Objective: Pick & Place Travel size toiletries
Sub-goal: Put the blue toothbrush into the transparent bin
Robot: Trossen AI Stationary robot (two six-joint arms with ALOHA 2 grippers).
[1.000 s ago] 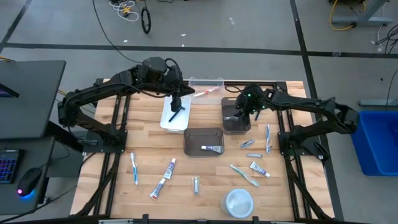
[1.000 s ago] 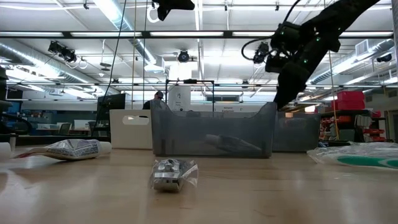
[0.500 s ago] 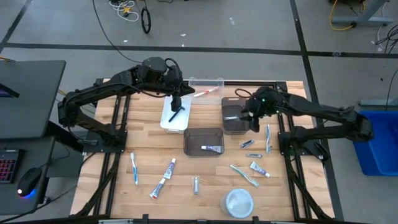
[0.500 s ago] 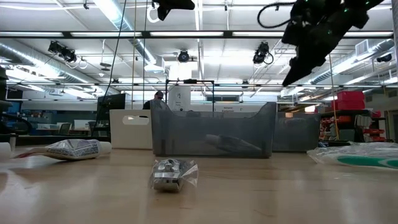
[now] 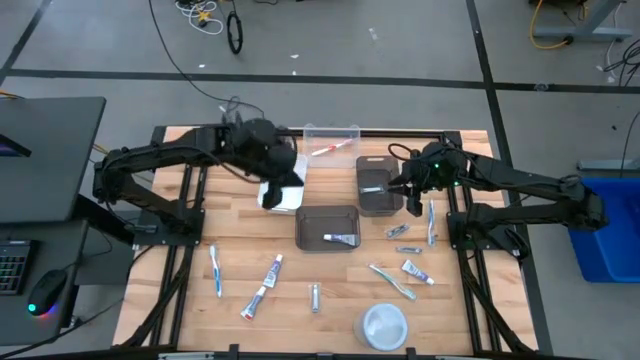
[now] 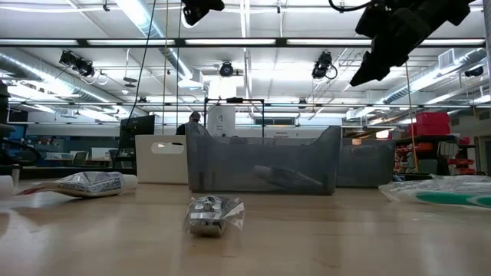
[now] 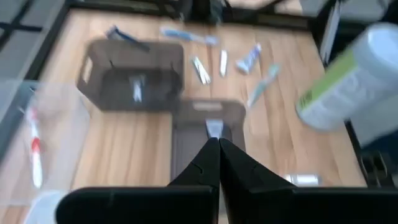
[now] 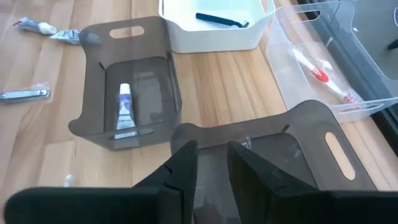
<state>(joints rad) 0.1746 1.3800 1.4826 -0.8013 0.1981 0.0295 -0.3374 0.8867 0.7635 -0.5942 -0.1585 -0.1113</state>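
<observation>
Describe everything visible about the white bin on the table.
The white bin is an opaque, smooth, plastic-looking rectangular tub with rounded corners, standing upright on the wooden table toward its far edge. A black razor lies flat on its floor. A clear bin stands beside it and a dark grey bin in front, neither touching. From above, the left gripper partly hides it.

A translucent dark grey rectangular bin (image 6: 261, 159) stands mid-table on the pale wooden table top (image 6: 322, 238), with a small tube lying inside it, seen dimly through the wall. In front of the bin lies a small silvery crinkled packet (image 6: 212, 214). Left of the bin rests a white squeezed toothpaste tube (image 6: 84, 184). Right of the bin lies a clear-wrapped item with green print (image 6: 445, 191). Above the bin's right end hangs a dark robot arm (image 6: 399, 34).
</observation>
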